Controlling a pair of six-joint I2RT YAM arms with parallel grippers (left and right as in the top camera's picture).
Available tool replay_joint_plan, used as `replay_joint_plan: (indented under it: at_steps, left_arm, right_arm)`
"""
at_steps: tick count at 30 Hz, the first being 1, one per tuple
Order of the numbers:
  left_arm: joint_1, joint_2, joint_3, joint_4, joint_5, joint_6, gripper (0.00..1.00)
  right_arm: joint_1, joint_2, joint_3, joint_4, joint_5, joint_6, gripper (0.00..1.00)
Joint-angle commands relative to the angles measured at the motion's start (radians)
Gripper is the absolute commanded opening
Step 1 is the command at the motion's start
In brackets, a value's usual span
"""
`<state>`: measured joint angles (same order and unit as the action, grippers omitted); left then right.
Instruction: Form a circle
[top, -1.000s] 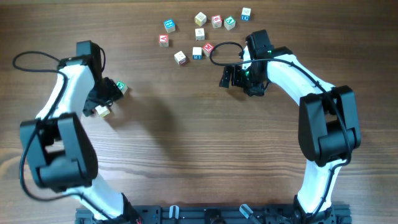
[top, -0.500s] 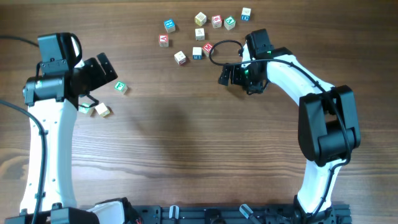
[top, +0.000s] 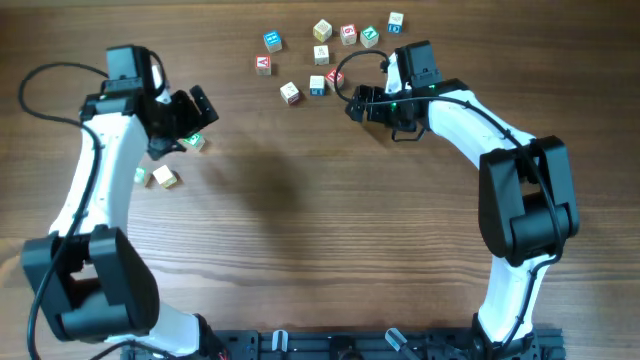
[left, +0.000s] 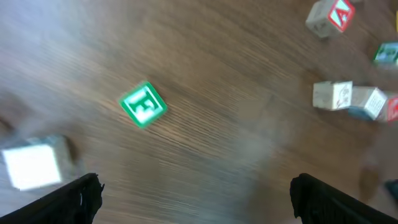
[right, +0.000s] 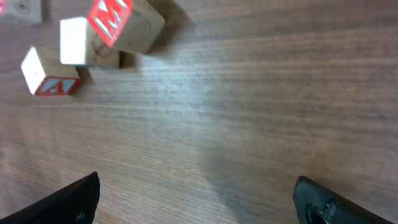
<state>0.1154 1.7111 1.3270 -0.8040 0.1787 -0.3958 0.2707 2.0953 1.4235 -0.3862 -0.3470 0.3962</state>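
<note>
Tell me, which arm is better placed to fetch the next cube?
Probably the right arm: the right pincer hangs open beside the scattered cubes, nearest the red M cube. The left pincer, also open, is over by the green cube.

On the wooden table (top: 300, 240), the left gripper (top: 192, 118) hangs with jaws apart, just beside the green-faced cube (top: 195, 142); two pale cubes (top: 164, 178) lie near it, just beside each other; the right gripper (top: 356, 103), also spread, sits near the red-lettered cube (top: 335, 76) at the edge of the scattered cubes (top: 322, 30).
</note>
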Motion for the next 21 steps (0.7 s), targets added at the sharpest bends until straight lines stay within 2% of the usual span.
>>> replay_joint_plan:
  at_steps: [1,3,4,7,10,15,19,21]
  left_arm:
    - [-0.053,0.025,0.008,0.012,-0.044,-0.281,1.00]
    - [-0.101,0.048,0.008,0.013,-0.123,-0.354,1.00]
    - [-0.114,0.056,0.008,0.008,-0.172,-0.354,1.00]
    - [-0.114,0.060,0.008,0.001,-0.196,-0.354,1.00]
    - [-0.109,0.060,0.008,0.005,-0.196,-0.353,1.00]
    - [-0.107,0.063,0.006,0.005,-0.196,-0.356,1.00]
    - [-0.104,0.100,-0.005,0.006,-0.297,-0.465,1.00]
    - [-0.097,0.121,-0.005,0.013,-0.296,-0.513,1.00]
  right_arm:
    - [0.006,0.027,-0.007,0.034,0.010,-0.001,1.00]
    - [0.006,0.027,-0.007,0.040,0.010,0.000,1.00]
    - [0.006,0.027,-0.007,0.040,0.010,0.000,1.00]
    - [0.006,0.027,-0.007,0.046,0.009,0.008,1.00]
    - [0.007,0.027,-0.007,0.001,-0.061,0.170,1.00]
    - [0.007,0.027,-0.008,-0.122,-0.069,0.068,1.00]
    - [0.007,0.027,-0.008,-0.209,0.079,0.047,1.00]
    - [0.007,0.027,-0.008,-0.241,0.117,0.048,1.00]
